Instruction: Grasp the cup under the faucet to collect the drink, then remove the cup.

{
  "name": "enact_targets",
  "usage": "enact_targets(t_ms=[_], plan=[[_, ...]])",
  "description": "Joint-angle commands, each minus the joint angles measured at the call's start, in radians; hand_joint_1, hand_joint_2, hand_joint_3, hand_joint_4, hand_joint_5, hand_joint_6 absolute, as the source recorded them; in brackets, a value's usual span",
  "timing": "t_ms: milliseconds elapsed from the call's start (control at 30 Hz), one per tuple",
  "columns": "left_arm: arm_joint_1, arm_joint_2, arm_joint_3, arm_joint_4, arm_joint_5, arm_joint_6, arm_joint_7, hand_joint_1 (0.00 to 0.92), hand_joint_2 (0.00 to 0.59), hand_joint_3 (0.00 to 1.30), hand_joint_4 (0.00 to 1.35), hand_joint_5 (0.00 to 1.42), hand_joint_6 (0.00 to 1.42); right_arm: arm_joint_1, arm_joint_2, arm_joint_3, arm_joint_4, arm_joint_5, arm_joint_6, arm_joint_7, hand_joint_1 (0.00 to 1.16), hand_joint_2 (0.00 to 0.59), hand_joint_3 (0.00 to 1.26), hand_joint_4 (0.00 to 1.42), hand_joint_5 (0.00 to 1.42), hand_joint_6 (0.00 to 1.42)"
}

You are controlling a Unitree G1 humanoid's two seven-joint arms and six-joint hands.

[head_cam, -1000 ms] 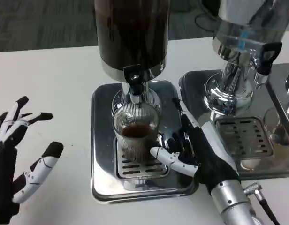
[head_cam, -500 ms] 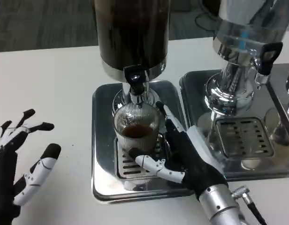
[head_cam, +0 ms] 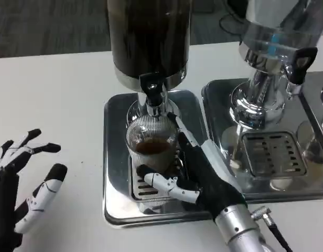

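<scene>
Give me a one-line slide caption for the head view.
Right hand reaches its open fingers around the ribbed glass cup of dark drink under the dispenser faucet; left hand waits open.

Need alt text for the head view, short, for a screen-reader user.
The robot's right hand, still open, reaches around a ribbed glass cup holding some dark drink, standing on a steel drip tray under the faucet of a dark dispenser. The left hand is held open above the white table.
</scene>
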Motion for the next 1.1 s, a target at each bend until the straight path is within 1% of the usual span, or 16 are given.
enact_targets(t_ms=[33,167,233,300,400,467,533,600,667,800,900,1100], plan=[[0.013,0.007,-0.003,-0.009,-0.016,0.013,-0.012,0.000,0.201,0.51,0.21,0.32,0.07,-0.018,0.017,0.000,0.040,0.003,-0.046,-0.026,0.55,0.168,0.00,0.00,0.00,0.11],[0.019,0.011,0.001,-0.013,-0.028,0.016,-0.019,0.000,0.202,0.52,0.23,0.35,0.07,-0.026,0.034,-0.003,0.075,0.003,-0.070,-0.061,0.58,0.168,0.00,0.00,0.00,0.13],[0.021,0.010,0.003,-0.015,-0.036,0.018,-0.026,0.000,0.202,0.53,0.25,0.36,0.07,-0.032,0.041,-0.003,0.102,0.012,-0.080,-0.056,0.59,0.167,0.00,0.00,0.00,0.13],[0.023,0.010,0.005,-0.017,-0.041,0.018,-0.030,0.000,0.202,0.54,0.26,0.37,0.07,-0.033,0.055,-0.002,0.130,0.020,-0.105,-0.065,0.61,0.164,0.00,0.00,0.00,0.14],[0.027,0.009,0.007,-0.022,-0.045,0.018,-0.033,0.000,0.202,0.54,0.27,0.38,0.07,-0.039,0.061,0.006,0.153,0.016,-0.133,-0.075,0.63,0.160,0.00,0.00,0.00,0.15],[0.029,0.008,0.007,-0.025,-0.050,0.019,-0.034,0.000,0.203,0.54,0.27,0.38,0.07,-0.038,0.066,0.006,0.160,0.006,-0.152,-0.102,0.65,0.157,0.00,0.00,0.00,0.17],[0.032,0.009,0.007,-0.028,-0.053,0.021,-0.036,0.000,0.205,0.54,0.27,0.38,0.07,-0.049,0.073,0.003,0.184,0.013,-0.163,-0.109,0.67,0.154,0.00,0.00,0.01,0.18],[0.035,0.009,0.007,-0.032,-0.054,0.024,-0.039,0.000,0.207,0.55,0.28,0.38,0.07,-0.056,0.080,0.001,0.202,0.019,-0.169,-0.111,0.69,0.163,0.00,0.00,0.03,0.20],[0.037,0.007,0.008,-0.036,-0.052,0.026,-0.039,0.000,0.208,0.55,0.29,0.38,0.07,-0.061,0.086,0.000,0.218,0.018,-0.188,-0.125,0.70,0.165,0.00,0.00,0.04,0.21],[0.044,0.005,0.010,-0.046,-0.056,0.029,-0.042,0.000,0.208,0.55,0.29,0.39,0.07,-0.068,0.095,-0.007,0.236,0.021,-0.192,-0.135,0.72,0.159,0.00,0.02,0.08,0.23],[0.053,0.006,0.013,-0.054,-0.057,0.031,-0.042,0.000,0.208,0.55,0.29,0.40,0.07,-0.066,0.096,-0.004,0.241,0.018,-0.204,-0.141,0.74,0.157,0.00,0.06,0.12,0.29],[0.062,0.006,0.018,-0.062,-0.061,0.033,-0.044,0.000,0.212,0.56,0.31,0.40,0.07,-0.058,0.102,-0.002,0.236,0.007,-0.191,-0.162,0.80,0.160,0.00,0.11,0.20,0.38]])
